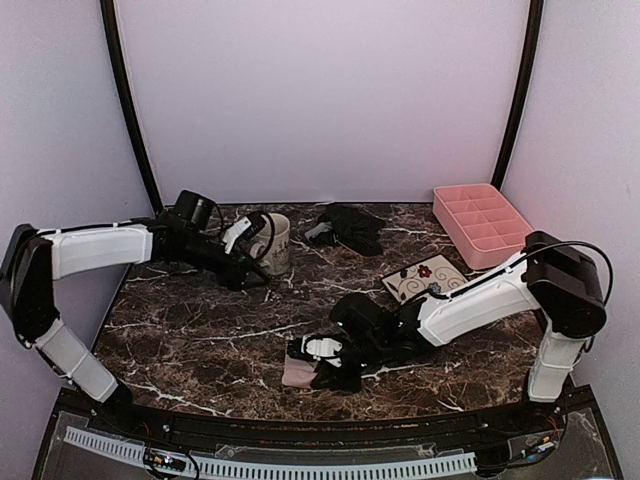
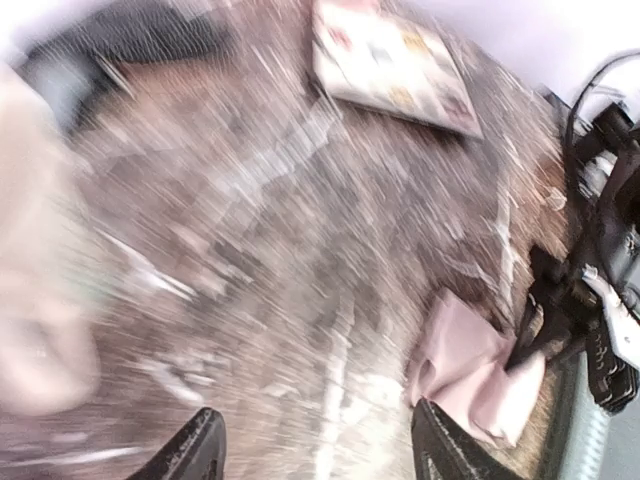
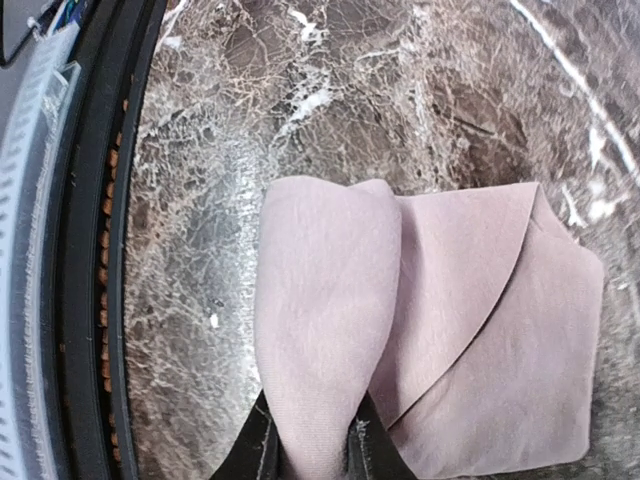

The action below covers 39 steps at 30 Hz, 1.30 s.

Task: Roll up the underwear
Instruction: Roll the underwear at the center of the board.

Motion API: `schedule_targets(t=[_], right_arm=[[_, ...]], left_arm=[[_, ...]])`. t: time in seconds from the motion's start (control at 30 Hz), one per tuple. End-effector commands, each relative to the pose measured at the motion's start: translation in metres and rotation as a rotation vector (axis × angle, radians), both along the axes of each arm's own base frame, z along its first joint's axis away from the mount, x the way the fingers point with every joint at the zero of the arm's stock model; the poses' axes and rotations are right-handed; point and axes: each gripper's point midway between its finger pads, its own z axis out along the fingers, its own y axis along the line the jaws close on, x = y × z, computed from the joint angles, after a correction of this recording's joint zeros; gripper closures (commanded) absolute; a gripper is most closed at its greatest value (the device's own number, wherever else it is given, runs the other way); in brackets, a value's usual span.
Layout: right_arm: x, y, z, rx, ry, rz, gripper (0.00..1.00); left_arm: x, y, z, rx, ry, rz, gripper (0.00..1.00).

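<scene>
Underwear [image 3: 470,300], the pale pink one, lies at the near edge of the table [image 1: 200,340], w/ one fold pinched tight in my right gripper [image 3: 310,440]. Farther back my left gripper [image 2: 315,450] hangs by the mug [image 1: 275,243], jaws spread wide & holding nothing. Black underwear [image 1: 350,228] sits crumpled near the back wall, well apart.

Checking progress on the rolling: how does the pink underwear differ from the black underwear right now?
The pink underwear lies at the near edge; the black underwear at the far side. Pink is folded, pinched by the right gripper; black is crumpled, untouched. Both rest on the table.
</scene>
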Motion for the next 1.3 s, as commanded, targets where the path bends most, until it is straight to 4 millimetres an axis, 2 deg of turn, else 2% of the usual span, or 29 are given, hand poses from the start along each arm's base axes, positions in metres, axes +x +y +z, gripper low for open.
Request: schedule_targets(t=[0.0, 0.1, 0.13, 0.2, 0.3, 0.37, 0.43, 0.5, 0.6, 0.7, 0.77, 0.9, 1.1, 1.17, 1.27], right_arm=[[-0.01, -0.018, -0.017, -0.128, 0.27, -0.082, 1.0], [-0.007, -0.019, -0.02, -0.171, 0.372, -0.103, 1.0], [-0.005, -0.019, -0.019, -0.176, 0.409, -0.113, 1.0], [-0.002, -0.02, -0.021, -0.19, 0.506, -0.138, 1.0], [0.003, -0.022, -0.026, -0.204, 0.621, -0.172, 1.0], [0.005, -0.023, -0.027, -0.2, 0.681, -0.185, 1.0], [0.007, -0.023, -0.027, -0.194, 0.733, -0.191, 1.0], [0.008, -0.024, -0.03, -0.198, 0.778, -0.2, 1.0], [0.01, -0.026, -0.033, -0.196, 0.83, -0.212, 1.0], [0.011, -0.03, -0.039, -0.209, 0.878, -0.233, 1.0], [0.011, -0.032, -0.043, -0.218, 0.897, -0.242, 1.0], [0.011, -0.034, -0.048, -0.235, 0.902, -0.258, 1.0], [0.011, -0.034, -0.053, -0.243, 0.909, -0.267, 1.0], [0.012, -0.035, -0.054, -0.245, 0.904, -0.268, 1.0], [0.012, -0.035, -0.055, -0.246, 0.897, -0.267, 1.0]], left_arm=[[0.029, 0.031, 0.061, 0.007, -0.361, 0.268, 0.26], [0.027, 0.054, 0.092, -0.064, -0.451, 0.429, 0.06], [0.024, 0.059, 0.095, -0.091, -0.44, 0.467, 0.02], [0.016, 0.062, 0.095, -0.092, -0.401, 0.475, 0.01], [-0.009, 0.047, 0.076, -0.06, -0.308, 0.327, 0.01], [-0.028, 0.037, 0.065, -0.018, -0.337, 0.263, 0.01], [-0.06, 0.014, 0.055, 0.011, -0.443, 0.14, 0.01], [-0.089, -0.002, 0.041, 0.002, -0.466, 0.05, 0.01], [-0.128, -0.021, 0.017, -0.014, -0.454, -0.083, 0.07], [-0.15, -0.032, -0.011, 0.02, -0.459, -0.183, 0.16], [-0.158, -0.041, -0.024, 0.043, -0.468, -0.241, 0.21], [-0.162, -0.062, -0.046, 0.098, -0.49, -0.317, 0.26], [-0.153, -0.101, -0.058, 0.112, -0.529, -0.379, 0.39], [-0.146, -0.109, -0.067, 0.132, -0.528, -0.376, 0.45], [-0.146, -0.116, -0.078, 0.151, -0.502, -0.404, 0.52]])
